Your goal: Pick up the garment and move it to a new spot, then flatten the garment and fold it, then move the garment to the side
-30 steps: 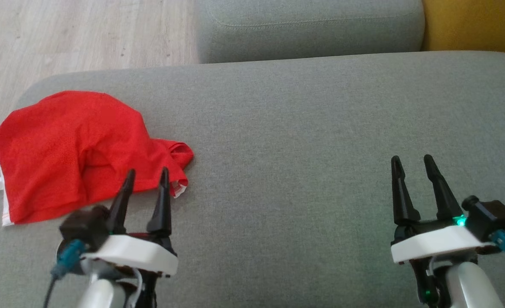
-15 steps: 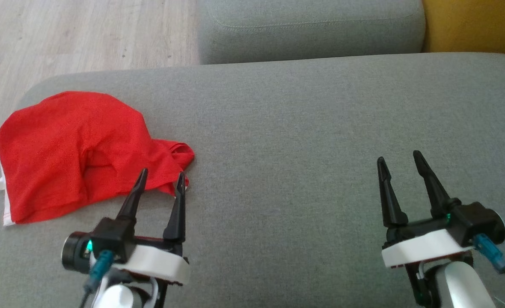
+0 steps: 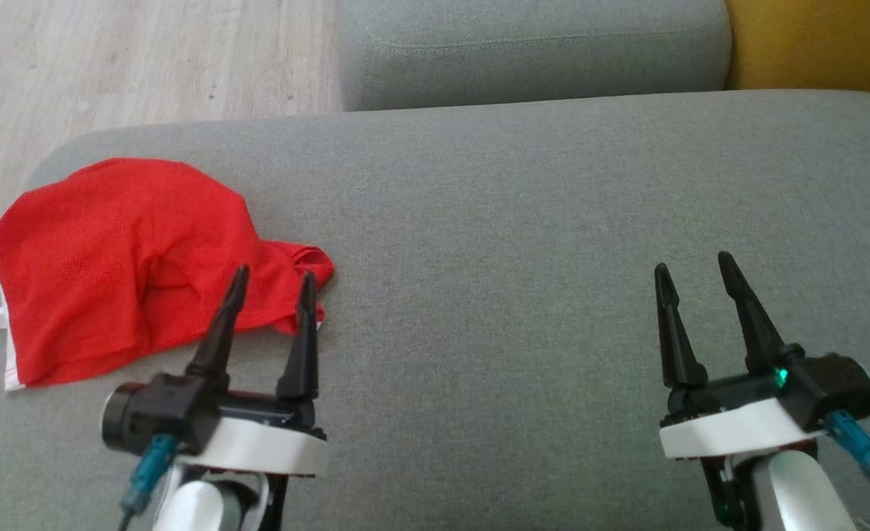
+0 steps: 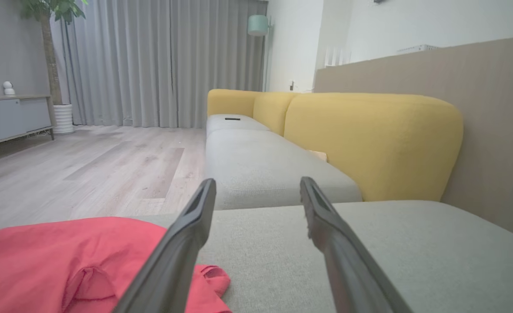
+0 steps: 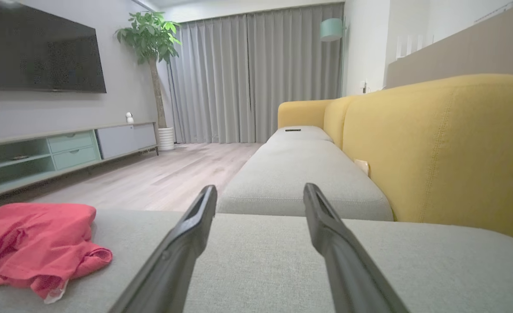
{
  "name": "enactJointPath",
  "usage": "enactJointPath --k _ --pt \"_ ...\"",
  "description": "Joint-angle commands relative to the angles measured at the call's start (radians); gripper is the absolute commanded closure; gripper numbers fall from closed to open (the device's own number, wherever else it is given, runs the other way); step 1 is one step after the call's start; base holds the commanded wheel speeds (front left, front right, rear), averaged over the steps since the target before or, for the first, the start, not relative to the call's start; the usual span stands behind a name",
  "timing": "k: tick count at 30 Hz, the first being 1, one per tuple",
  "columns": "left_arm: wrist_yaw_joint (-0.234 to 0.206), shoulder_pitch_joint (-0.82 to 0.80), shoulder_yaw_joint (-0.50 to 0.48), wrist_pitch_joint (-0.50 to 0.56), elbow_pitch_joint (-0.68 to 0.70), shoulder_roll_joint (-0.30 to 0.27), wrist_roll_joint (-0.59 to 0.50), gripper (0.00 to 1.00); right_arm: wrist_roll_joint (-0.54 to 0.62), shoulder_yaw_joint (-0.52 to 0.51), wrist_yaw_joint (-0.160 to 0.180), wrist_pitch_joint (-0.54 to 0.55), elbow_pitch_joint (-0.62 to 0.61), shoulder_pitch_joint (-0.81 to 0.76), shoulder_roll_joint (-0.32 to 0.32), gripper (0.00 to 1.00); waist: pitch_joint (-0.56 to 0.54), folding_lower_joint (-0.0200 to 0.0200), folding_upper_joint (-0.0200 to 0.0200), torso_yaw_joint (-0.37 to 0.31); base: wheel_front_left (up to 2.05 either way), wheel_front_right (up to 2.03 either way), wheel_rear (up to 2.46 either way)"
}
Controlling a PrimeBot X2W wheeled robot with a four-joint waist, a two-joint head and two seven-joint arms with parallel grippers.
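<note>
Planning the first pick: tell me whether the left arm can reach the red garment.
Probably yes: the open left end effector is right beside the red garment, with nothing between them.

Garment [image 3: 110, 258] on sofa cushion [image 3: 553, 258], left side.

The grey seat cushion [image 3: 523, 221] lies bare from its middle to its right end, leaving open room ahead of the right gripper [image 3: 691, 262] and between it and the left gripper [image 3: 273, 273]. A crumpled red garment [image 3: 110, 258] is heaped on the left end, just ahead of the left gripper. The yellow backrest [image 3: 818, 44] walls the right side.
</note>
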State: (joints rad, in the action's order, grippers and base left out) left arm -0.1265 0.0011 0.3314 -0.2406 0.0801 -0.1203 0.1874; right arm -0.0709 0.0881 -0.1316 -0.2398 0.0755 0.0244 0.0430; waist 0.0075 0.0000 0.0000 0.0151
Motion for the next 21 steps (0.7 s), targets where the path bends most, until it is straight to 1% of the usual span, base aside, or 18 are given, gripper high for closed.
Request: enactJointPath --k 1,5,8,12,21 --pt "0.016 -0.019 -0.058 -0.016 0.041 0.012 -0.018 0.00 -0.015 0.026 0.001 -0.016 -0.035 0.014 0.007 0.00 -0.001 0.0000 0.0000 0.001 0.00 0.00 0.00" --pt "0.076 0.002 -0.111 -0.021 0.011 0.042 -0.047 0.00 -0.071 0.042 0.001 -0.022 -0.006 0.010 0.007 0.00 -0.004 0.0000 0.0000 0.003 0.00 0.00 0.00" --pt "0.102 0.014 -0.131 -0.021 -0.040 0.055 -0.060 0.00 -0.092 0.053 0.001 -0.022 0.025 0.010 0.007 0.00 -0.006 0.0000 0.0000 0.004 0.00 0.00 0.00" --pt "0.111 0.016 -0.149 -0.021 -0.091 0.064 -0.074 0.00 -0.111 0.060 0.001 -0.022 0.051 0.012 0.007 0.00 -0.008 0.0000 0.0000 0.002 0.00 0.00 0.00" --pt "0.122 0.011 -0.161 -0.021 -0.107 0.070 -0.072 0.00 -0.125 0.060 0.001 -0.022 0.063 0.017 0.007 0.00 -0.008 0.0000 0.0000 0.003 0.00 0.00 0.00"
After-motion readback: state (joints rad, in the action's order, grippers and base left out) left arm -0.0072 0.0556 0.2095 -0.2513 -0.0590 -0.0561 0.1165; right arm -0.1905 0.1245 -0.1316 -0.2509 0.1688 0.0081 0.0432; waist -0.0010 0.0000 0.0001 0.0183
